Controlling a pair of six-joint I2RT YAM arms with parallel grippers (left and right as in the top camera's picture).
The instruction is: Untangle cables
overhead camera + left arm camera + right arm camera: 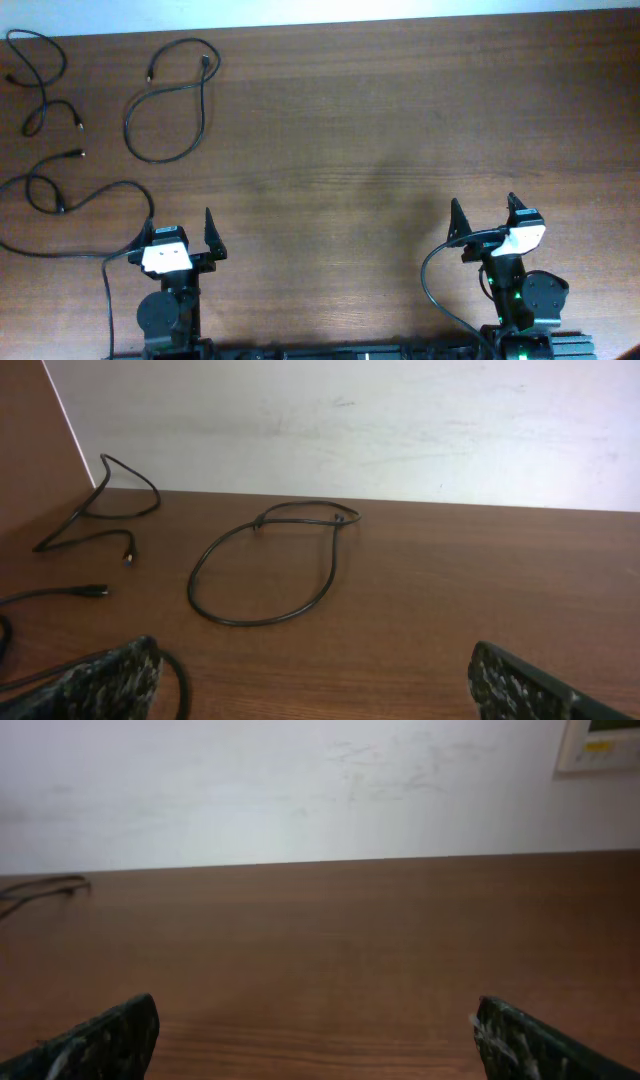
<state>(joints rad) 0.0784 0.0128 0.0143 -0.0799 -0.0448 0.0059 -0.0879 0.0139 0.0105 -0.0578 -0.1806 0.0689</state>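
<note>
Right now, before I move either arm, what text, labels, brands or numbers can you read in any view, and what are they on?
No text can be read in any view.
Pale wall panel, top right of the right wrist view: carries a yellowish strip, too blurred to read.
Cables and wooden table: no print visible.

Cables (250,623): plain black against the table (450,580), which is reddish-brown wood with fine horizontal grain. Wall (350,430): off-white, faint grey scuffs. Left gripper (179,220) and right gripper (484,202): black with white tops; finger pads (110,680) speckled dark grey.
</note>
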